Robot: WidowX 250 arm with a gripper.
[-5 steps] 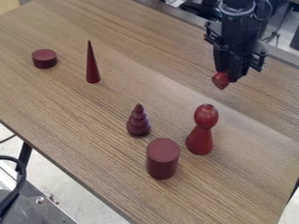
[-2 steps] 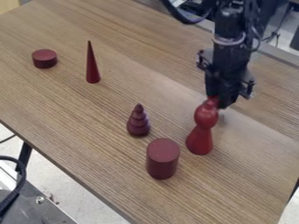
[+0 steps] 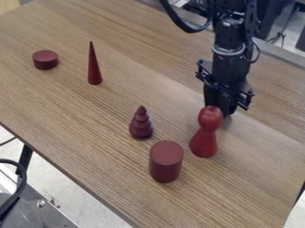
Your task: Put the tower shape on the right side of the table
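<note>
Clearly, the ringed tower (image 3: 142,126) stands upright, tip pointing up.

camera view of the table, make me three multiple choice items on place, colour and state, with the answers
1. Where does the gripper hang?
A. beside the flat disc
B. just behind the ball-topped piece
C. over the thin cone

2. What colour is the tall cylinder?
A. dark red
B. yellow
C. blue

3. How is the ball-topped piece placed?
A. lying on its side
B. upside down
C. upright, ball at the top

1: B, the gripper's lower end shows right behind the ball.
2: A, its top and side are both dark red.
3: C, its wide base is down on the table and the ball is uppermost.
</note>
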